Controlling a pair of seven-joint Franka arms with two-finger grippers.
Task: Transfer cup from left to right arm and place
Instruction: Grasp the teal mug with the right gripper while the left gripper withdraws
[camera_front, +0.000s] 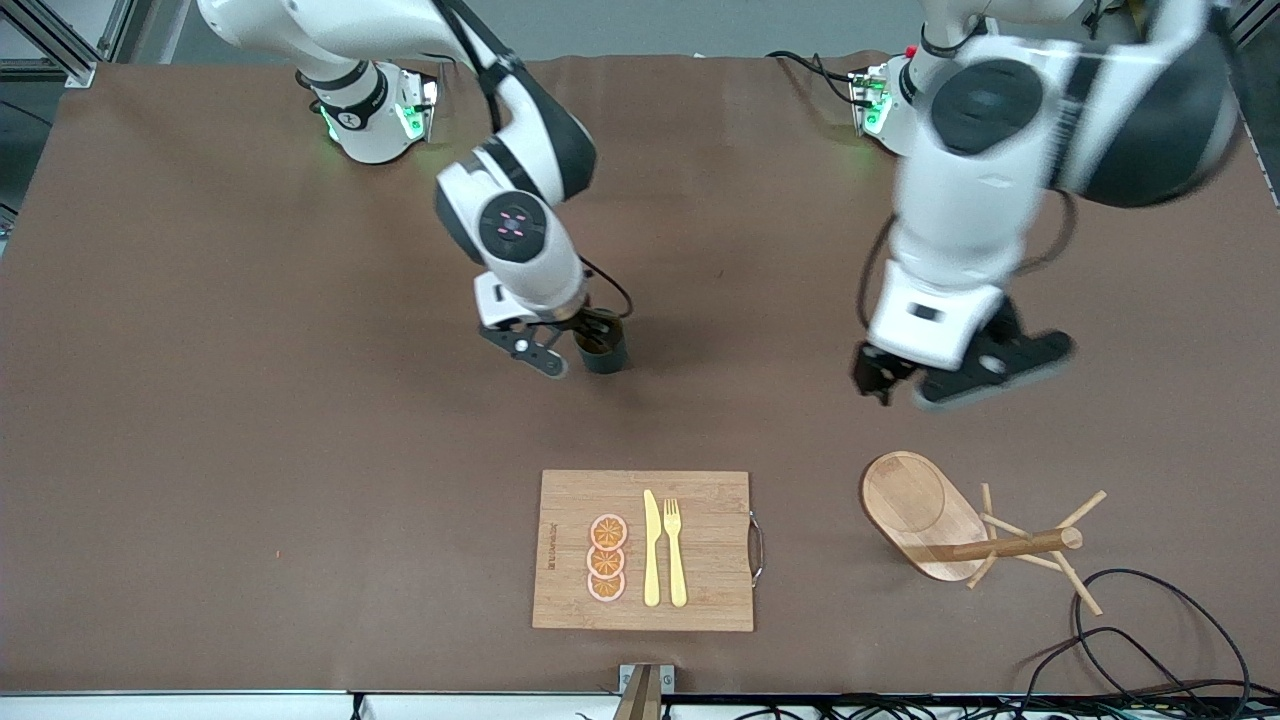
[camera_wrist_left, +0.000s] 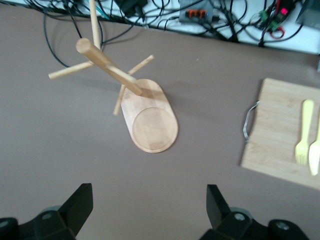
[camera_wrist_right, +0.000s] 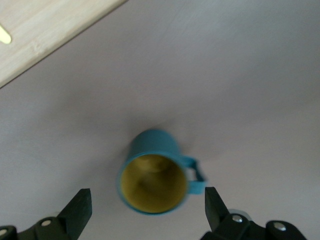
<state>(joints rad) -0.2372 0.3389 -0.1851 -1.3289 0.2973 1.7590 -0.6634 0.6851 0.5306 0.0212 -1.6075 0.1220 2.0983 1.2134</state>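
Observation:
The cup (camera_front: 607, 358), dark teal with a mustard inside, stands upright on the brown table near its middle, farther from the front camera than the cutting board. My right gripper (camera_front: 578, 352) hangs open right over it. In the right wrist view the cup (camera_wrist_right: 155, 175) shows between the spread fingers (camera_wrist_right: 80, 210), handle to one side, with neither finger touching it. My left gripper (camera_front: 915, 392) is open and empty over bare table toward the left arm's end. The left wrist view shows its fingers (camera_wrist_left: 80, 205) wide apart, with only tabletop between them.
A bamboo cutting board (camera_front: 570, 500) near the front edge carries orange slices (camera_front: 607, 558), a yellow knife (camera_front: 651, 550) and a fork (camera_front: 675, 550). A wooden mug tree (camera_front: 960, 530) on an oval base stands beside it, toward the left arm's end. Black cables (camera_front: 1150, 630) lie at that corner.

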